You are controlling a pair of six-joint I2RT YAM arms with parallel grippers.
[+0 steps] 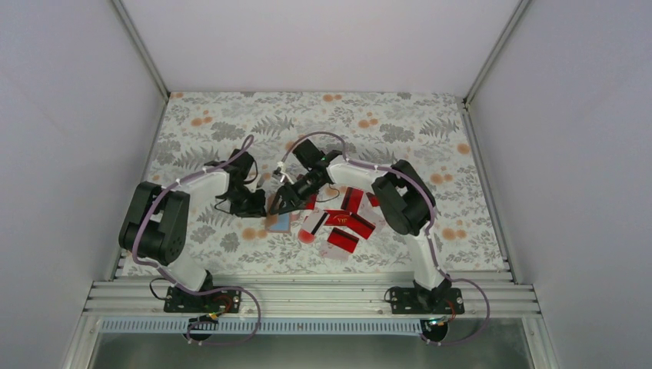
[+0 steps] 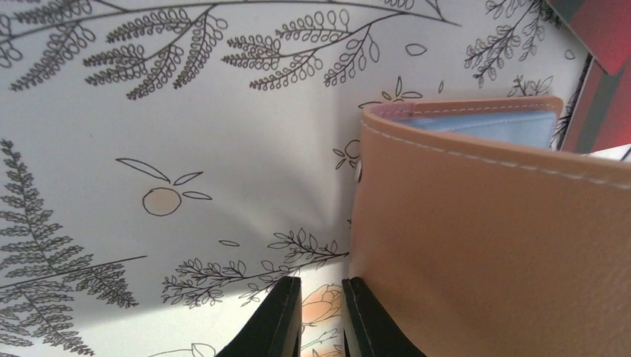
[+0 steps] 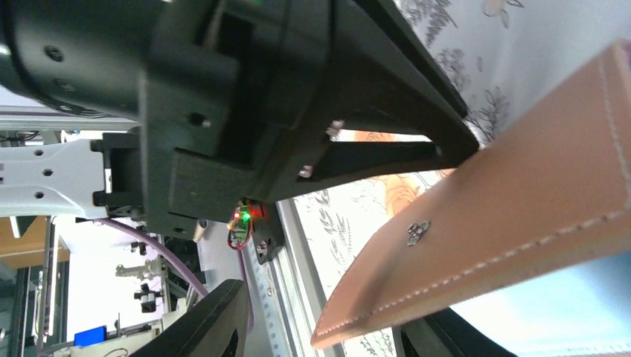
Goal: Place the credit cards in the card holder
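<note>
Both pincers at the wallet, cards not yet loaded

The left gripper, nearly closed, is just beside a flap of the tan leather-like folding card holder; the right gripper, half open, straddles the same flap, grip uncertain. Both arms reach inward, meeting mid-table. The glossy red credit cards lie loose just right of it on the floral tablecloth.

Tan leather card holder with white stitching, flap raised, light blue inside showing. Red credit cards scattered flat just right of holder.
</note>
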